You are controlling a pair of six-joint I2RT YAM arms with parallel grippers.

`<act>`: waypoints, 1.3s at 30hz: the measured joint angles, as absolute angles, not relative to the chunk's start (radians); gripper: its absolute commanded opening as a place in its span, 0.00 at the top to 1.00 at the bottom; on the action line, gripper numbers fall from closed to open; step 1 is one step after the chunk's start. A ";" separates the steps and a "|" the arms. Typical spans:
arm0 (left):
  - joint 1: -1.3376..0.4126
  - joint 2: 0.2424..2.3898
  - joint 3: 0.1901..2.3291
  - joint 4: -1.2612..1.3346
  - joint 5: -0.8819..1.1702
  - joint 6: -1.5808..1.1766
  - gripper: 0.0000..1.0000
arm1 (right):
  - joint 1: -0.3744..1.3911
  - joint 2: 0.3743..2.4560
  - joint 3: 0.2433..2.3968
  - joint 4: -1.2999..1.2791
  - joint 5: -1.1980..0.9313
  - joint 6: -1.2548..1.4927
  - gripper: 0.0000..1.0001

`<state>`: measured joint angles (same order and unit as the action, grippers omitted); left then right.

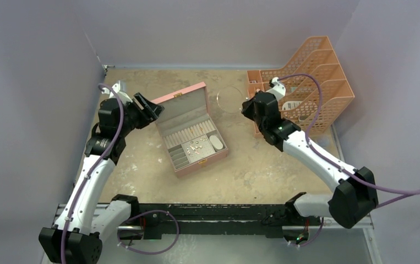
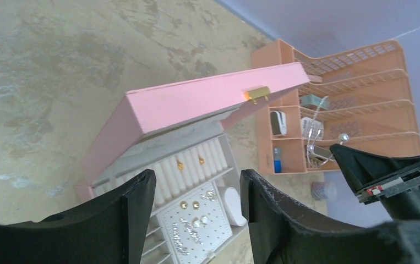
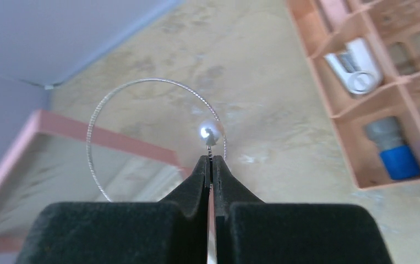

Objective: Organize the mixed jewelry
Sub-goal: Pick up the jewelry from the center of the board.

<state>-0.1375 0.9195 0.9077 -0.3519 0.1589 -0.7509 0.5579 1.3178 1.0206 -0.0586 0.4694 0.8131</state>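
Silvery wire hoop (image 3: 152,80) is pinched near its bead by the right pincer (image 3: 211,159), probably for carrying to the open pink box (image 2: 196,104); left pincer (image 2: 195,179) hovers spread beside the lid.

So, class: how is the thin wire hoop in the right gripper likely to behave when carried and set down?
The wire hoop looks hair-thin, so probably light and springy, easily bent. The right gripper pinches it only beside the bead, so it may swing or twist. Set down, it should lie flat rather than roll.
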 measured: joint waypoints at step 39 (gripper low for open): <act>-0.154 1.129 0.688 0.292 0.677 -0.917 0.81 | 0.763 1.495 0.875 0.583 0.137 1.005 1.00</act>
<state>-0.1539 1.1290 0.6876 0.2920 0.6769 -0.9173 0.7631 1.4952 0.8749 0.5835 0.1368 1.0046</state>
